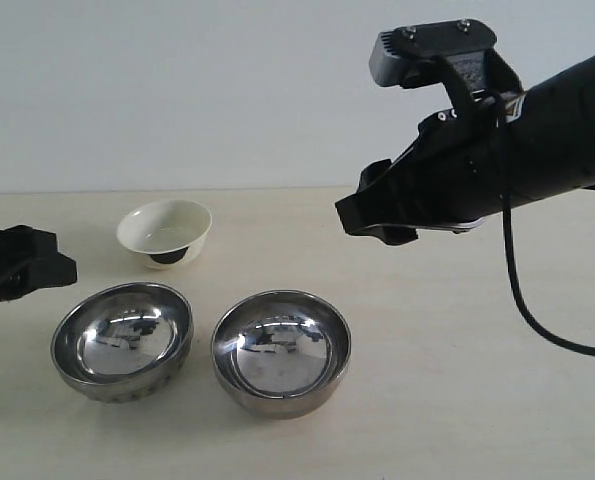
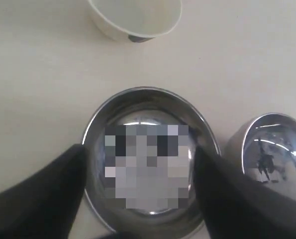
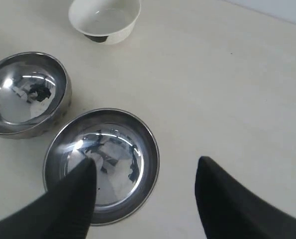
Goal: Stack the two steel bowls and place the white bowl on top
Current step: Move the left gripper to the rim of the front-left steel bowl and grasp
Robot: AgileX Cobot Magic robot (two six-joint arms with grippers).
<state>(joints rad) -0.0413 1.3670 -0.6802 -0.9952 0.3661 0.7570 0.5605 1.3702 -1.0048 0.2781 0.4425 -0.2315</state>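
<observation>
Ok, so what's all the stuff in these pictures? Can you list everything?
steel bowls: 2, shiny silver, side by side at the front of the table
white bowl: 1, cream-white with a dark patch on its side, behind the left steel bowl
table: 1, pale beige, under everything
wall: 1, whitish grey, behind the table
cable: 1, black, hanging from the right arm
left gripper: 1, black, open, at the left edge near the left steel bowl
right gripper: 1, black, open, raised above the table on the right
</observation>
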